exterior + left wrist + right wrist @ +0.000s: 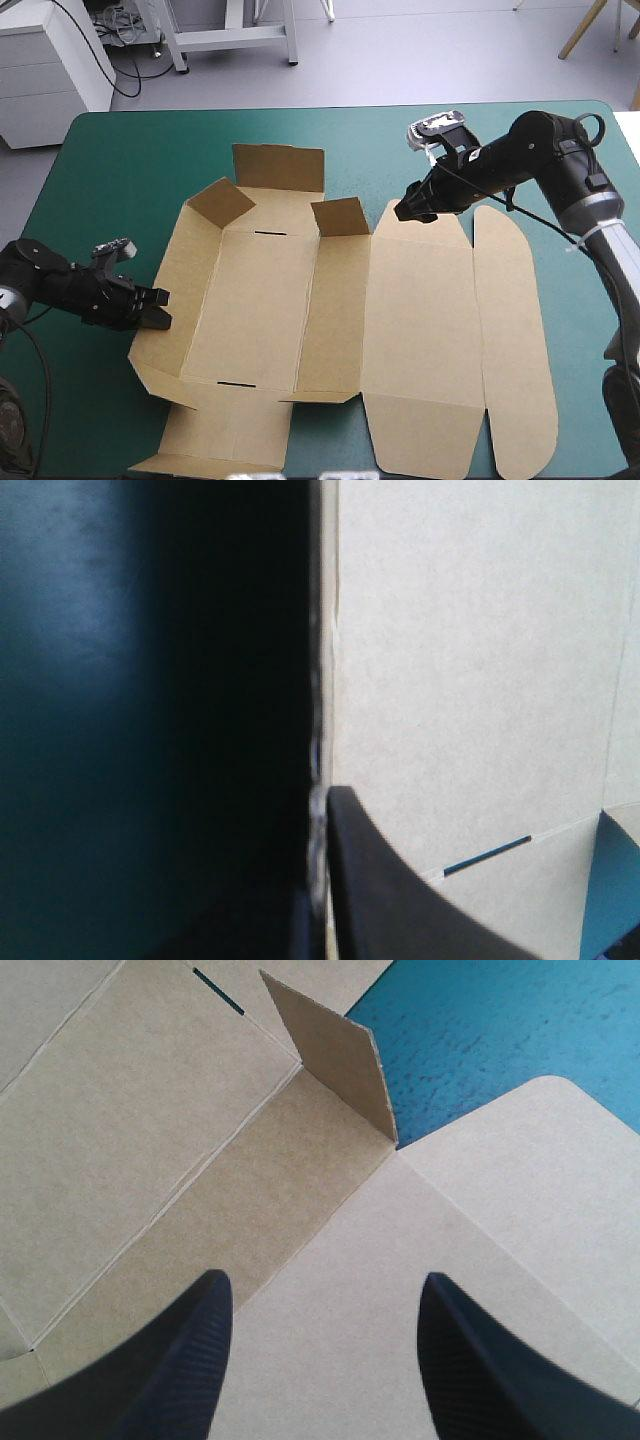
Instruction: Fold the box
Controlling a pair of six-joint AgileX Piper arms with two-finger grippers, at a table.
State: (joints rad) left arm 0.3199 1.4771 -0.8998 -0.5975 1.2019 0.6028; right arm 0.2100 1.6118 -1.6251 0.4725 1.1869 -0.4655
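Observation:
The brown box point(330, 300) lies spread on the teal-green cover. Its left wall stands raised, and two small flaps point(340, 215) stand up at the far end. The wide lid panel point(420, 320) and an outer strip point(515, 330) lie flat to the right. My left gripper point(160, 305) is at the left wall. In the left wrist view it point(322, 795) is shut on that wall's edge point(322, 680). My right gripper point(408, 212) hovers open over the lid's far edge point(325, 1278), just short of the raised flap point(335, 1055).
Bare teal-green cover point(130, 180) shows left of the box and beyond it point(480, 1030). The box's near flaps point(210, 455) reach the table's near edge. The right arm point(560, 170) crosses the far right corner.

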